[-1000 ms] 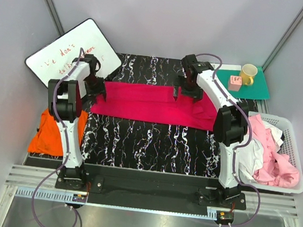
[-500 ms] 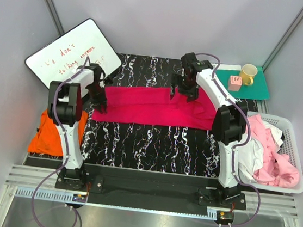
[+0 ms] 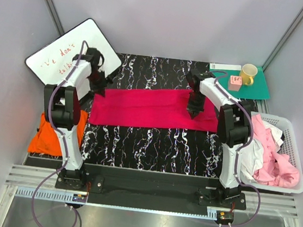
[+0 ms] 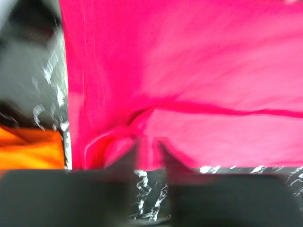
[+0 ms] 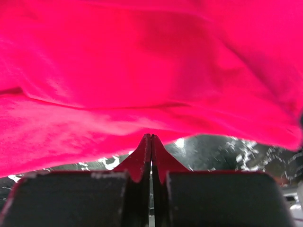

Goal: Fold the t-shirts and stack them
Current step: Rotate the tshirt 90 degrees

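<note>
Magenta t-shirt [image 3: 152, 108] is lying flat at its left end under L gripper [image 3: 100, 89]; R gripper [image 3: 194, 112] is being clenched at its right hem, grasp unclear.

The setting was a robotics lab cell: grey panel walls [image 3: 168, 17] enclosed the surface [image 3: 148, 143], and aluminium rails [image 3: 146, 205] ran along its near edge.

The left arm [image 3: 70, 142] and right arm [image 3: 231, 161] share white tubular links and bulky black joint housings. A purple-grey cable loops along each, down to black bolted base plates at the near edge of the table [image 3: 148, 146]. The right gripper [image 5: 151, 137] has dark fingers [image 5: 137, 163] tapering to wedge tips.
</note>
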Controlling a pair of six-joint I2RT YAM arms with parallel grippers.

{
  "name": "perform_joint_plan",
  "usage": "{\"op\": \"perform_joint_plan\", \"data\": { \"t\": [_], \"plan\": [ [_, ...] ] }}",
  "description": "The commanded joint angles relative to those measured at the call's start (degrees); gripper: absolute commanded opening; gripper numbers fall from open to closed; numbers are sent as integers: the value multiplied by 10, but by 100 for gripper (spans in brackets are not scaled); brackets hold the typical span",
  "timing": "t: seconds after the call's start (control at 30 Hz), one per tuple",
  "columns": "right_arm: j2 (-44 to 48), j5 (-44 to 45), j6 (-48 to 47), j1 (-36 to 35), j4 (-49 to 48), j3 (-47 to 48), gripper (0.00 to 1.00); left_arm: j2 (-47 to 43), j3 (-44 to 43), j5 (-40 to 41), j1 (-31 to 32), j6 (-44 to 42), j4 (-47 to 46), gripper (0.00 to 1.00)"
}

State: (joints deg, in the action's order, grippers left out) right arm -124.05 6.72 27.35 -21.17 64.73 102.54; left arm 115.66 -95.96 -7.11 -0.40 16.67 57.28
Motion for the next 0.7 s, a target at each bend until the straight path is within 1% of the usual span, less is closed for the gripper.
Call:
{"op": "perform_joint_plan", "data": {
  "t": [0.0,0.17,0.23,0.33,0.43,0.53,0.67],
  "plan": [
    [86,19,45,19,-14,-30,0,5,-82,-4,1,-10,-19,0],
    [76,18,48,30,-17,-66,0,74,-152,-2,15,-13,6,0],
    [61,17,48,33,-18,-73,0,104,-165,10,20,-16,16,0],
    [35,14,49,39,-18,-76,0,125,-172,22,22,-19,21,0],
    [14,16,53,39,-19,-67,0,136,-171,25,22,-20,24,0],
    [-8,23,54,40,-18,-44,0,149,-171,33,22,-20,25,0],
    [-51,28,49,41,-15,3,0,178,-187,54,23,-22,51,0]
  ]
}}
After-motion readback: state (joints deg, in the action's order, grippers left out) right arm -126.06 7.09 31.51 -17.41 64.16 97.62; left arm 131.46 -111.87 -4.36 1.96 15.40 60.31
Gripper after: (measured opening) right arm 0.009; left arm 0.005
